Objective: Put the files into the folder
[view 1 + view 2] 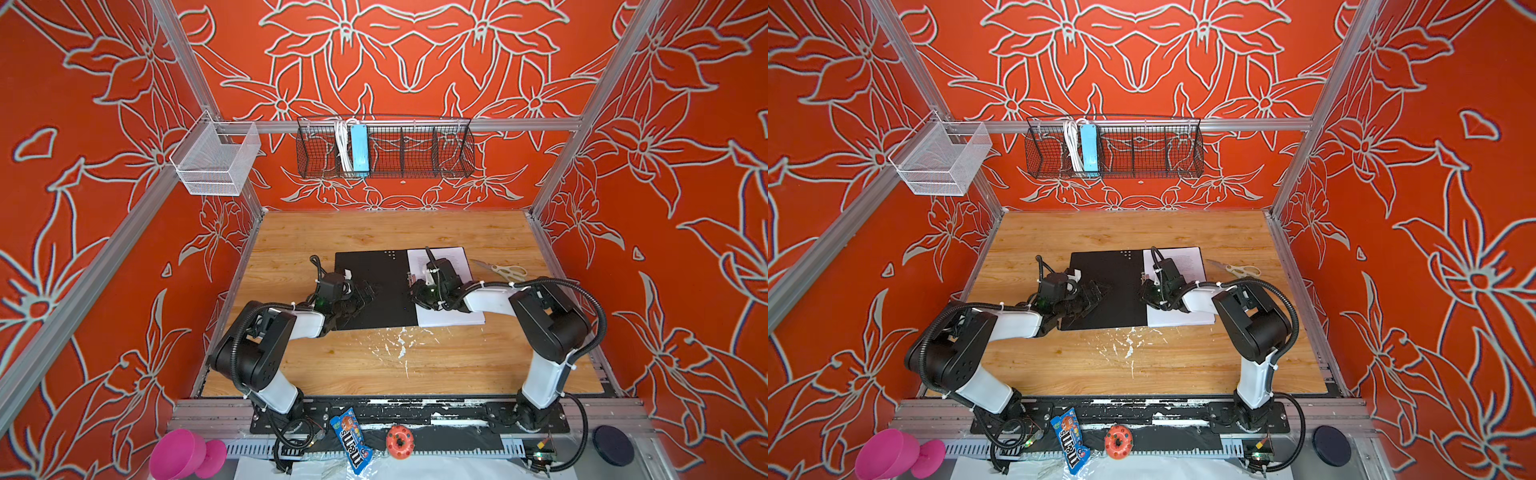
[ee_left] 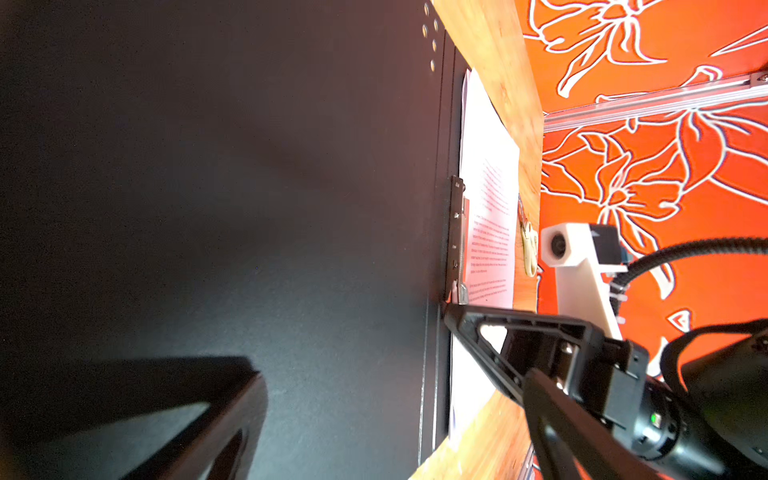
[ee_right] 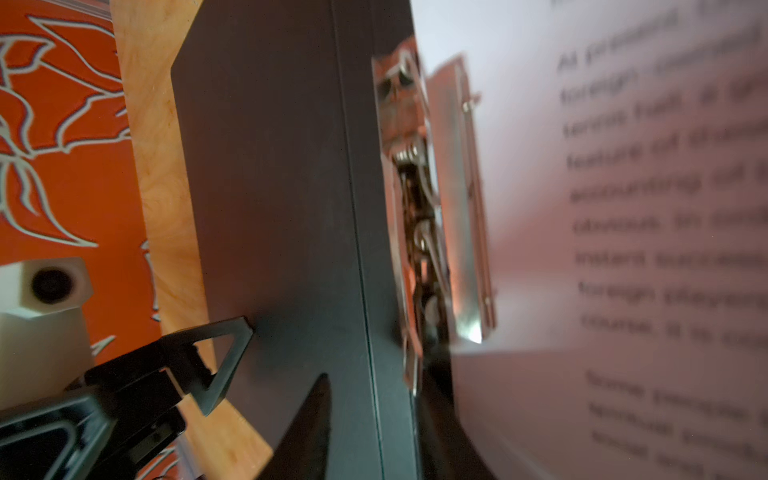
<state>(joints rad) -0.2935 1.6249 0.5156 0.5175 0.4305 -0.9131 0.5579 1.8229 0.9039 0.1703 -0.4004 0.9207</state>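
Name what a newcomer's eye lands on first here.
The loud orange-red floral walls around the whole cell hit first. Next, on the wooden table, the open folder lies flat, black inside up, with the white printed files on its right half. The left gripper and right gripper both hang low over it, the right one by the metal clip at the spine.

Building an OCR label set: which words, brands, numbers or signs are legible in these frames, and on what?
"m&m's": on the blue candy bag at the front edge.
The printed sheets: paragraphs of black text, blurred but partly legible in the right wrist view ("At present", "foreign players", "instant success"), too small to read in both top views.
The folder: only white dots, no lettering visible.
Nothing else carries text.
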